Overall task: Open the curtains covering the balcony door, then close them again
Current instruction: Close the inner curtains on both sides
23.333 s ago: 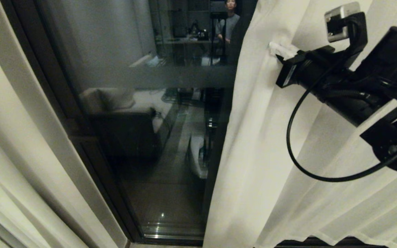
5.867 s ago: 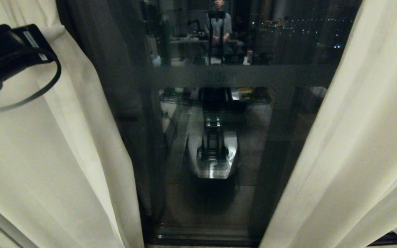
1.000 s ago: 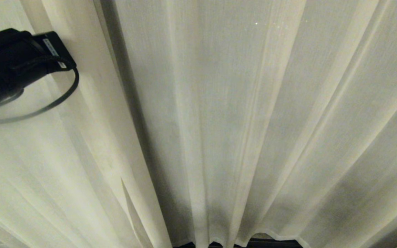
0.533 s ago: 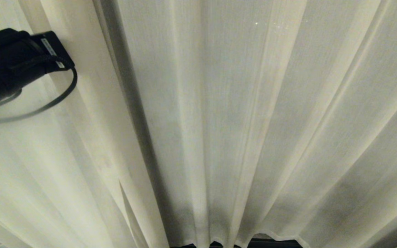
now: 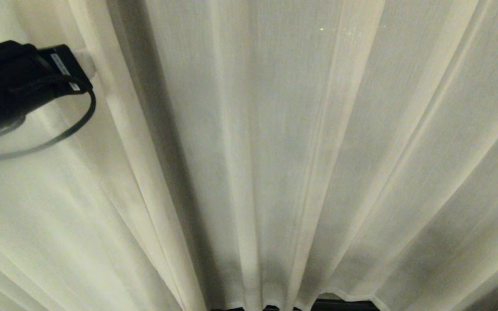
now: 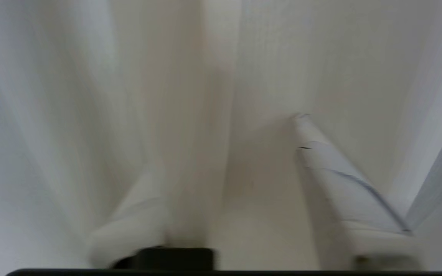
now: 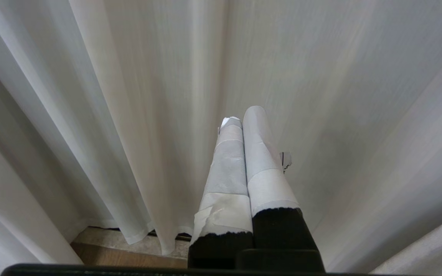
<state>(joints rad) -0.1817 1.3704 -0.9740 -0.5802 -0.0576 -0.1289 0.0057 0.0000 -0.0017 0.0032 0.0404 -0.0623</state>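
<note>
Curtains drawn wall-to-wall, no gap; left hand spread vs. fabric folds.

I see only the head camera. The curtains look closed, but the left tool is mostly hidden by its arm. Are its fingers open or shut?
Observer: Open. The left wrist view shows the left tool with its fingers wide apart and a fold of the curtains running between them.
Operator: And the right tool? I cannot see it.
Observer: The right tool is shut and empty, pointing at the curtains low down.
Operator: What is under the hem there?
Observer: A strip of wooden floor.
</note>
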